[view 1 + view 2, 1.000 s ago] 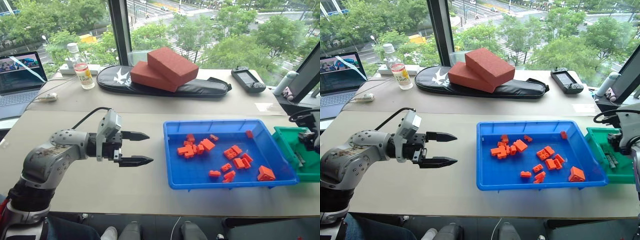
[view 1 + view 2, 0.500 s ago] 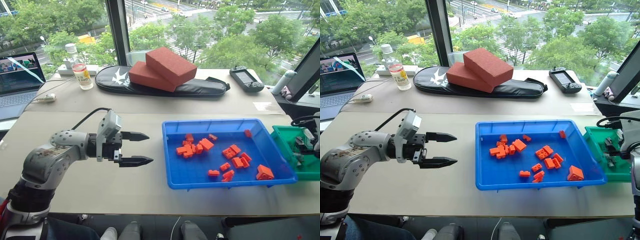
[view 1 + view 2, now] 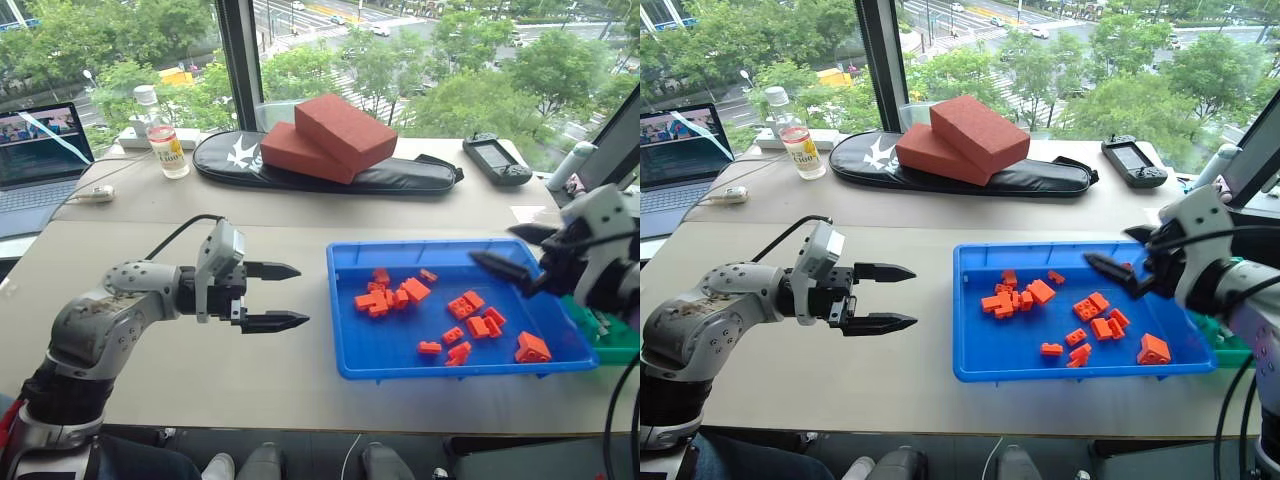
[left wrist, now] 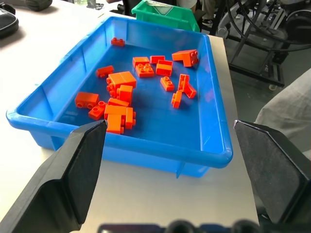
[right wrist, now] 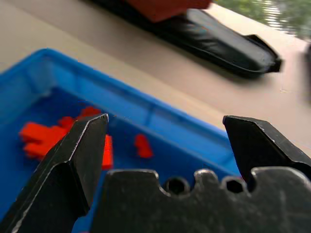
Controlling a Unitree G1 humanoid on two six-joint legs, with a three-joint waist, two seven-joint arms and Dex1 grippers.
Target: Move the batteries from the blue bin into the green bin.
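Left pincer [image 3: 288, 296]: spread wide and empty, level above the bare table [image 3: 250, 370], pointing toward the blue bin, well short of its near wall.
Right pincer [image 3: 1122, 258]: spread wide and empty, above the blue bin's right end, pointing across it.
Blue bin [image 3: 350, 362]: on the table's right half; scattered orange blocks [image 3: 392, 293] lie inside.
Green bin [image 4: 171, 13]: just beside the blue bin's right end, partly hidden behind the right arm.
Batteries: cannot make any out in the blue bin; the green bin's contents are partly visible.
Far side: red bricks [image 3: 960, 138] on a black bag [image 3: 1040, 178], bottle [image 3: 800, 140], laptop [image 3: 680, 150].
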